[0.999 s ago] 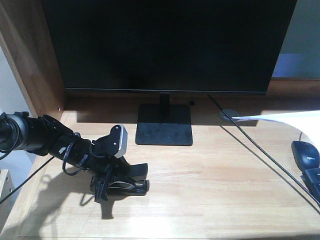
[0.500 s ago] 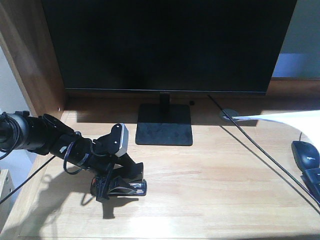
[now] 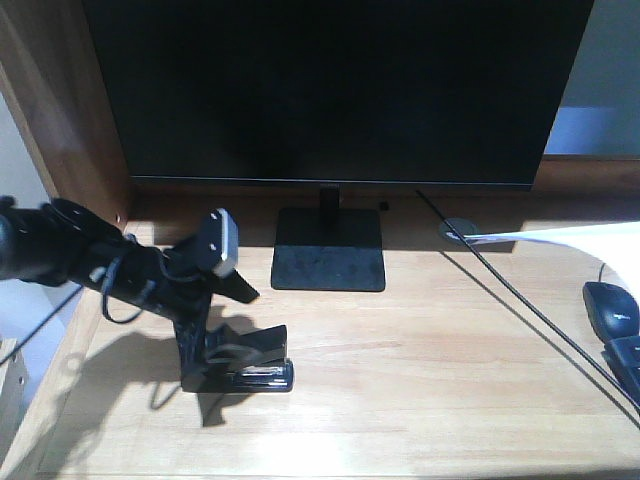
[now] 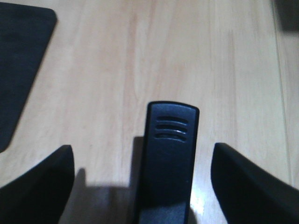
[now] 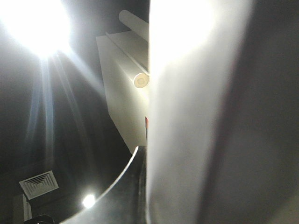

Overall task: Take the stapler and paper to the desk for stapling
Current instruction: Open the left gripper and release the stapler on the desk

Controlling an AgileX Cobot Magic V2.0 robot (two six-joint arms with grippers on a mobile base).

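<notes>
The black stapler (image 3: 252,378) lies flat on the wooden desk (image 3: 420,380), at the front left. My left gripper (image 3: 235,355) hangs over it, open. In the left wrist view the stapler (image 4: 170,158) sits between the two dark fingers (image 4: 42,186) with bare wood showing on both sides, untouched. The white paper (image 3: 585,240) hovers above the desk's right side. In the right wrist view the paper (image 5: 196,116) fills the right half, edge against one dark finger (image 5: 126,196) of my right gripper (image 5: 147,196), which is shut on it. The other finger is hidden behind the sheet.
A large black monitor (image 3: 330,90) stands at the back on a square base (image 3: 328,255). A black mouse (image 3: 612,308) and a keyboard corner (image 3: 628,362) sit at the right edge. A thin cable (image 3: 520,310) crosses the desk diagonally. A wooden side panel (image 3: 60,110) rises at left.
My left gripper opened and let go of the stapler, which now rests on the desk. The left arm rose and drew back a little to the left.
</notes>
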